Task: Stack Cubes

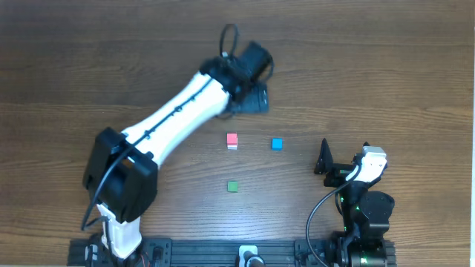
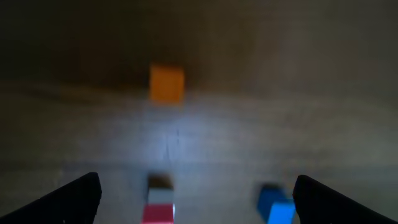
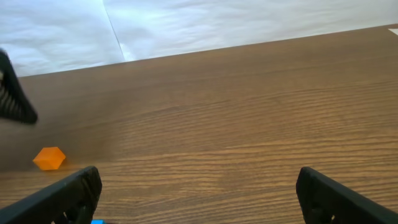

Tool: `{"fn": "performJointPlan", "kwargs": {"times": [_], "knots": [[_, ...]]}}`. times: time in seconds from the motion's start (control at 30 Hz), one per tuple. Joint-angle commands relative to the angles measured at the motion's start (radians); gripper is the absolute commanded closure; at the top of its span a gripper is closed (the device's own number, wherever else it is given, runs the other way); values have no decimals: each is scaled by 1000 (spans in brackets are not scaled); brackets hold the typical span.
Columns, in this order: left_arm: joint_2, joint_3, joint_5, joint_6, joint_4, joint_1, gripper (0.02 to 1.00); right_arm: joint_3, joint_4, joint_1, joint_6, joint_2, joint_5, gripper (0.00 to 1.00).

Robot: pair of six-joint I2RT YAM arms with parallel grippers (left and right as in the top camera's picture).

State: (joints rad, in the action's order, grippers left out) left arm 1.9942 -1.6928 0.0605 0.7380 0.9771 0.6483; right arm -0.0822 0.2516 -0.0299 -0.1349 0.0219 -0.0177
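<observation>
A red cube [image 1: 232, 139] with a white piece against it lies mid-table, with a blue cube [image 1: 277, 144] to its right and a green cube [image 1: 232, 187] nearer the bases. My left gripper [image 1: 251, 100] is lifted beyond them and open. Its wrist view shows an orange cube [image 2: 166, 83] ahead, the red cube [image 2: 158, 213] and the blue cube [image 2: 275, 205] low between the spread fingers [image 2: 74, 198]. My right gripper [image 1: 344, 156] stands open at the right, nothing in it. Its wrist view catches the orange cube [image 3: 50, 158] far off beside the left gripper [image 3: 13, 93].
The wooden table [image 1: 386, 74] stretches bare to the right and far side. A white sheet or wall [image 3: 217, 25] lies beyond the table's far edge in the right wrist view. The left arm's white link [image 1: 174, 115] crosses the table's left half.
</observation>
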Motion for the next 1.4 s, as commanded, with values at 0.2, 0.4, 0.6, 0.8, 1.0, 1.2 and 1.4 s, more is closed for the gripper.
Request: {"fn": "performJointPlan", "kwargs": {"times": [0.2,0.4,0.6,0.8,1.0,1.2,1.4], "knots": [[180,-93,-3,-77,-35,-83,25,1,16,5,2,1,-11,9],[228,-102,-3,-124,-49,-81,60,1,16,5,2,1,-11,7],[240,-102,-3,-229,-54,-76,91,1,16,5,2,1,-11,7],[262,-102,-3,-257,-75,-73,97,1,16,5,2,1,-11,7],[278,-102,-3,-256,-80,-70,156,1,16,5,2,1,-11,7],[280,-102,-3,-252,-79,-70,215,1,16,5,2,1,-11,9],[284,-102,-3,-251,-78,-70,347,1,16,5,2,1,-11,9]]}}
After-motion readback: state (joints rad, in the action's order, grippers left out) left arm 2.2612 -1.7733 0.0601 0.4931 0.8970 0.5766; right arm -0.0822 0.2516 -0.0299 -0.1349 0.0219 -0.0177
